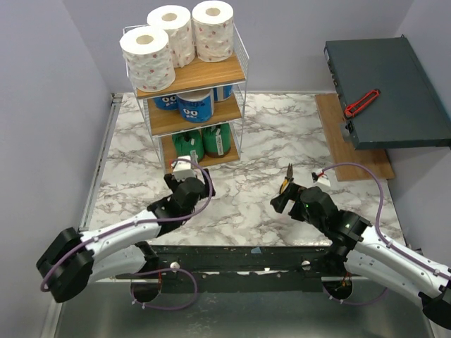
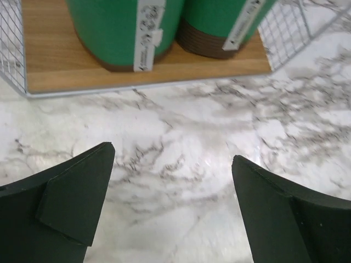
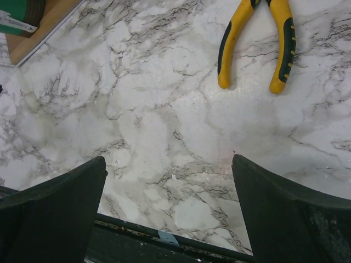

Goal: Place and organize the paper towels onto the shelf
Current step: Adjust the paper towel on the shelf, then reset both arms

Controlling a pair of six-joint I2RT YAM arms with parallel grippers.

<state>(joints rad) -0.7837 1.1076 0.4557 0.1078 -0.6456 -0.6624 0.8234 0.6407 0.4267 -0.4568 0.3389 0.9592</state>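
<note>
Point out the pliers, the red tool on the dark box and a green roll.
pliers (image 3: 225,55): right wrist view, left yellow handle.
red tool (image 1: 361,103): top view, its middle.
green roll (image 2: 104,27): left wrist view, its green wrap.

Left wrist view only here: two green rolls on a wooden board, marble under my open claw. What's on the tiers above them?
Observer: Directly above them, the middle tier of the shelf holds blue-wrapped rolls.
Operator: And the top?
Observer: Three white speckled rolls stand upright on the top board.
Operator: Where's the other arm?
Observer: The right claw hangs open and empty over the marble table, with yellow-handled pliers lying ahead of it.
</note>
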